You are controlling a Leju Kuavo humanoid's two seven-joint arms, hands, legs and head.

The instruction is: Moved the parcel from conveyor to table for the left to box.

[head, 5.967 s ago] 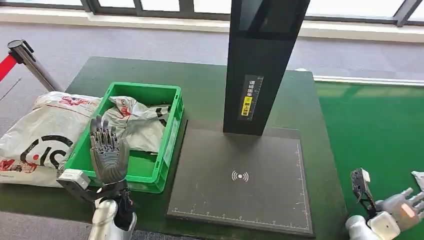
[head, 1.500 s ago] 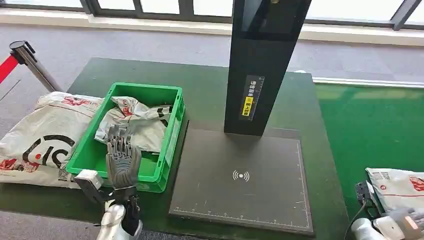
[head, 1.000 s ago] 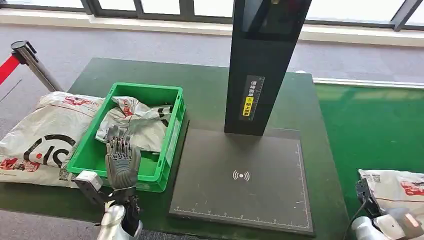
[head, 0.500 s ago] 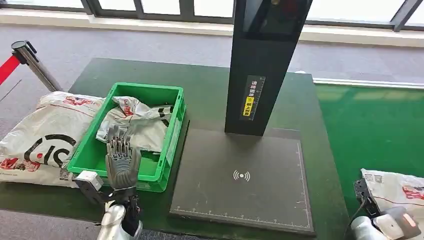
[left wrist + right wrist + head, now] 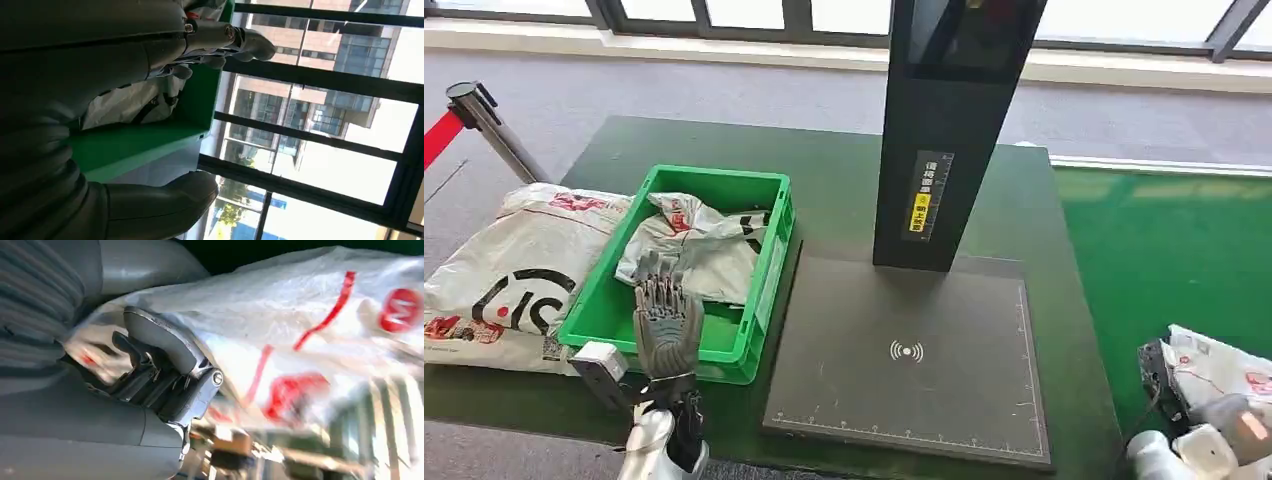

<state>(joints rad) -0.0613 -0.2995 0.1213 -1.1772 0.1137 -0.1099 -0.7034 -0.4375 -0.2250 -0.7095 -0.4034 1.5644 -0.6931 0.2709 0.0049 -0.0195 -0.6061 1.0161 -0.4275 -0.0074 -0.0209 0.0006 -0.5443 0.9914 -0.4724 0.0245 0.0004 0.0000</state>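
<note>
My right hand [image 5: 1236, 432] grips the parcel [image 5: 1219, 365] for carrying toward the counter [image 5: 824, 190]; my left hand [image 5: 664, 320] waits spread over the crate [image 5: 769, 265].

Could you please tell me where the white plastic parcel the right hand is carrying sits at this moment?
In the head view the white plastic parcel with red print is at the lower right, over the green conveyor belt, held by the right hand, right of the black scanner pad.
</note>
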